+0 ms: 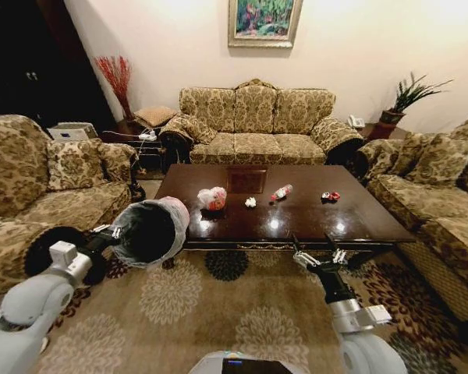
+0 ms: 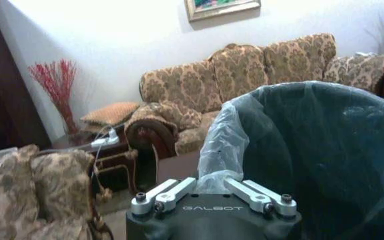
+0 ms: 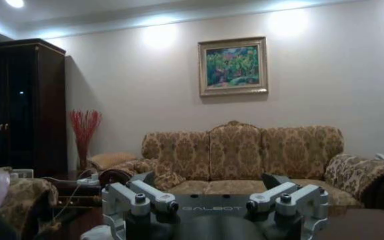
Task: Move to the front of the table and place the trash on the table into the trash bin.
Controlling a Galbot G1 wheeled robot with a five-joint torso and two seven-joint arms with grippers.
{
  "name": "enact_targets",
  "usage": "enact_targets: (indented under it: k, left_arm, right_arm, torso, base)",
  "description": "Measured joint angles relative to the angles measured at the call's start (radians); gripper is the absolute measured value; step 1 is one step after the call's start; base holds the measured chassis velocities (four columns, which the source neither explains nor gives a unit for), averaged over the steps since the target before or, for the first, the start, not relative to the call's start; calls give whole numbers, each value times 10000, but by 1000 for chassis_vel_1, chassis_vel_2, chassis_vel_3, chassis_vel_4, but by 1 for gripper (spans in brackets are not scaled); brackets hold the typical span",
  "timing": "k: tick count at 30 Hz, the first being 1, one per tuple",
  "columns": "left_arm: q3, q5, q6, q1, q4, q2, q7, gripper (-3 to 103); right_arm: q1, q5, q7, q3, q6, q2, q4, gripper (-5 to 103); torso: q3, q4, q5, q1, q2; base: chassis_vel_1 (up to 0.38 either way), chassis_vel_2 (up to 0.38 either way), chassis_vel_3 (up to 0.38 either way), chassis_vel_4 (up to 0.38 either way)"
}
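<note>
While my left gripper (image 2: 213,186) clamps the trash bin (image 1: 148,232) by its crinkly liner rim, its round mouth tips toward the glossy table (image 1: 296,218). My right gripper (image 1: 318,253) hangs spread open near the table's front edge. The clear bottle (image 1: 281,192) lies slanted.

A home living room: patterned sofas (image 1: 253,121) around a coffee table (image 1: 296,214), framed painting (image 1: 264,21) on the wall.

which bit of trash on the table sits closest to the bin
The whitish plastic bag with red-orange contents, leftmost of the four, beside the trash bin; the other three lie farther right.
</note>
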Motion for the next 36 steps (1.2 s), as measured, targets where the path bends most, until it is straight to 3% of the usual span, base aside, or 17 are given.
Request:
enact_targets:
  k: [6,16,22,36]
  left_arm:
    - [-28,-261,72,-313,145,228,-63,2]
    - [-226,-894,93,-954,709,1220,-247,2]
    - [81,-672,93,-1108,754,1168,-754,2]
    - [178,-620,62,-1065,754,1111,-799,2]
  right_arm:
    - [40,-13,12,3,0,-11,-53,100]
    - [166,49,235,37,-175,-162,-297,100]
    - [179,28,211,-42,-168,-146,-404,100]
    - [219,40,-124,-82,-125,-115,-437,100]
  torso:
    - [-7,1,-2,-5,-13]
    - [-23,3,1,-29,-23]
    - [-23,4,-4,-28,-34]
    - [-27,3,0,-25,-42]
  base:
    - [-157,171,181,-154]
    - [-30,27,33,-29]
    - [-14,18,12,-21]
    - [-161,174,168,-182]
